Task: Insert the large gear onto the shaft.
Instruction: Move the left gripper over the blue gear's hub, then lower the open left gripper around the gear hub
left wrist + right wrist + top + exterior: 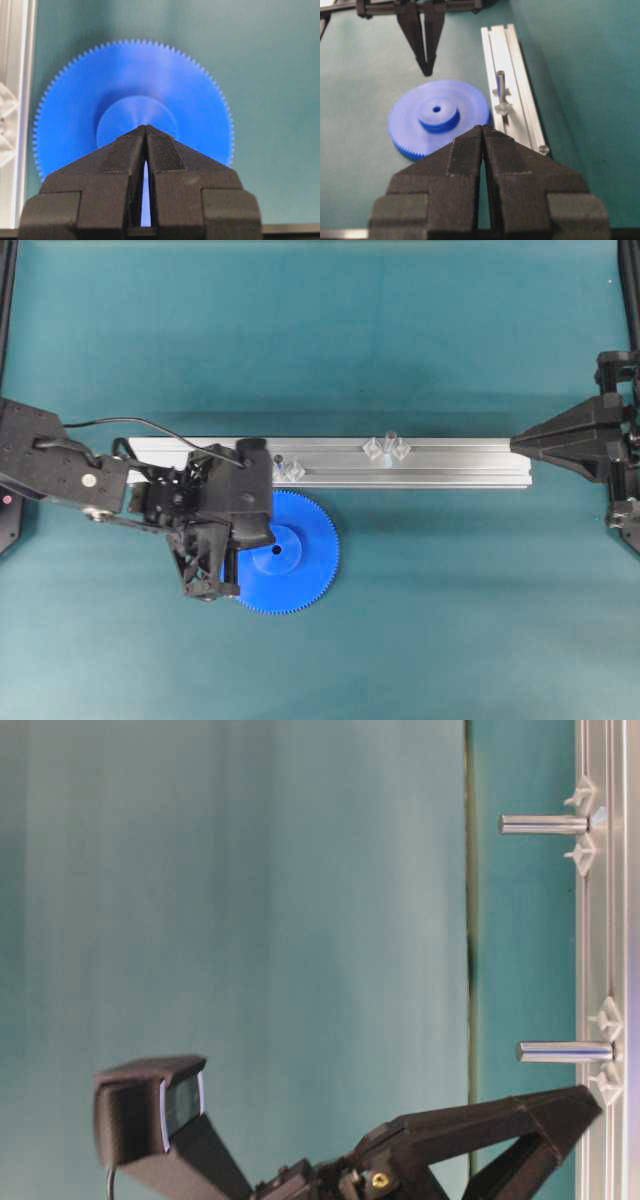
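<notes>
One gear: the large gear (pixel 295 558) lies flat on the teal desk (pixel 450 620), hub and centre hole facing straight up, so its axis stands upright; it has no long side, being round.
Gear's place: just in front of the aluminium rail (pixel 450 455), near the rail's left end in the overhead view, its toothed rim close beside the rail's edge; I cannot tell whether they touch.
Shaft: the shaft (pixel 390 440) is a thin pale pin standing upright out of the rail, its long axis vertical, with a small clear bracket on either side. It sits around the middle of the rail, well apart from the gear and to its right in the overhead view.
Second pin: a pin of about the same length with its own bracket pair (pixel 290 470) stands on the same rail nearer the left end, close by the gear's far rim.
Left gripper: the left gripper (pixel 146 129) hangs over the gear's left part, its fingers pressed together with nothing between them; in its own camera the tips point at the hub. It looks to be above the disc, though I cannot say whether it touches.
Right gripper: the right gripper (pixel 516 443) is at the rail's right end, tips closed to a point and well above the rail, holding nothing; it is not in contact with the rail end.
</notes>
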{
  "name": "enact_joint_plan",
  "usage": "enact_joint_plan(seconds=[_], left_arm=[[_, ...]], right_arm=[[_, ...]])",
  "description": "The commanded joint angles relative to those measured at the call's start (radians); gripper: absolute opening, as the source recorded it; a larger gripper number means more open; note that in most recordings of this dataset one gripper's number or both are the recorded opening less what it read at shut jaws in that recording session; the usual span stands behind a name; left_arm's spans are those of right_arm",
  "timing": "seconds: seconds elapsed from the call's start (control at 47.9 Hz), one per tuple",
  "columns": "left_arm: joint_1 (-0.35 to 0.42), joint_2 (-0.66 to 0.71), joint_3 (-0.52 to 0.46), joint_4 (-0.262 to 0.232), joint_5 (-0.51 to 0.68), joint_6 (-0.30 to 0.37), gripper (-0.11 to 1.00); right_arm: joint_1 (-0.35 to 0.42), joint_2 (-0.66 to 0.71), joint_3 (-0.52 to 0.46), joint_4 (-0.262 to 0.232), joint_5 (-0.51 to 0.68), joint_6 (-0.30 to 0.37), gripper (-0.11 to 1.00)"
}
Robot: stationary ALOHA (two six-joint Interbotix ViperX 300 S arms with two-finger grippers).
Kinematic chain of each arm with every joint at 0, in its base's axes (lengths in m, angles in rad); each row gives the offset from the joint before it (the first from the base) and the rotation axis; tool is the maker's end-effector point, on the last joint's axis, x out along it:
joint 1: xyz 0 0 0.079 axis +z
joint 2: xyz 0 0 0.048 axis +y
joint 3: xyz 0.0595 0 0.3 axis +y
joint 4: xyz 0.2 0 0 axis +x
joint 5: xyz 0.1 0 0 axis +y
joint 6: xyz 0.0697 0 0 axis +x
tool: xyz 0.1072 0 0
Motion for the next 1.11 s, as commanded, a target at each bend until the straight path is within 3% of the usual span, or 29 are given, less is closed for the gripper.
enact_joint_plan(seconds=[0.0, 0.668, 1.085], left_arm=[[-0.005, 0.009, -0.046, 0.002, 0.052, 0.003, 0.02], [-0.005, 0.107, -0.138, 0.006, 0.192, 0.011, 0.02], [-0.005, 0.133, -0.156, 0.006, 0.206, 0.018, 0.03]], right_arm=[[-0.002, 0.003, -0.011, -0.002, -0.006, 0.009, 0.08], [-0.005, -0.032, 0.012, -0.002, -0.006, 0.011, 0.08], [-0.008, -0.034, 0.015, -0.002, -0.012, 0.011, 0.08]])
